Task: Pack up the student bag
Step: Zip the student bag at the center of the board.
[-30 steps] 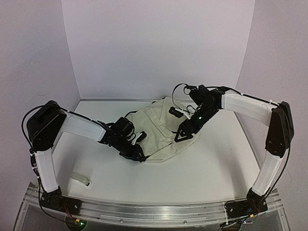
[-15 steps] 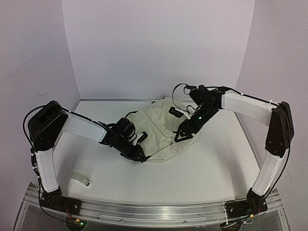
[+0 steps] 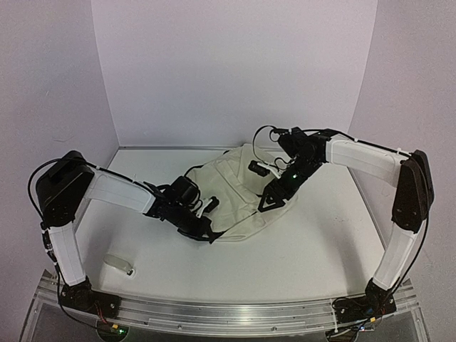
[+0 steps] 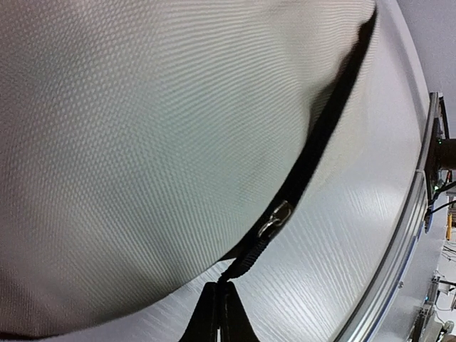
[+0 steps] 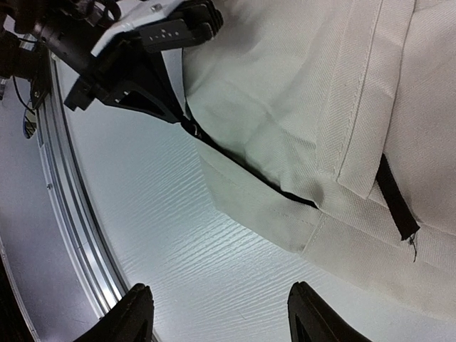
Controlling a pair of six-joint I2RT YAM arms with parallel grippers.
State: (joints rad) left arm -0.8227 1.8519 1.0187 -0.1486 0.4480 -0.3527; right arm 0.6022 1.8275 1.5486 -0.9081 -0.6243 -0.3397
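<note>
left clamped on the zipper pull, right spread and empty

top view: the student bag (image 3: pixel 235 192) lies flat in the middle of the table (image 3: pixel 299 256), between your two arms. the left gripper (image 3: pixel 208 234) sits at the bag's near-left edge and the right gripper (image 3: pixel 266 204) over its right side. that split reads as one arm to work the zip and one to steady the cloth. a small pale item (image 3: pixel 120 266) lies well apart, near the left base; i can't tell what it is.

left wrist view: your left gripper is clenched tight on the black zipper pull (image 4: pixel 242 263), just below the metal slider (image 4: pixel 276 216). the zipper (image 4: pixel 335 107) runs away along the bag's edge and looks closed here. i'd judge this pinch is for dragging it open before anything goes in.

right wrist view: your right gripper stands spread with nothing between its jaws, over the table just beside the bag's corner. it is likely placed to pin the fabric against the pull.
</note>
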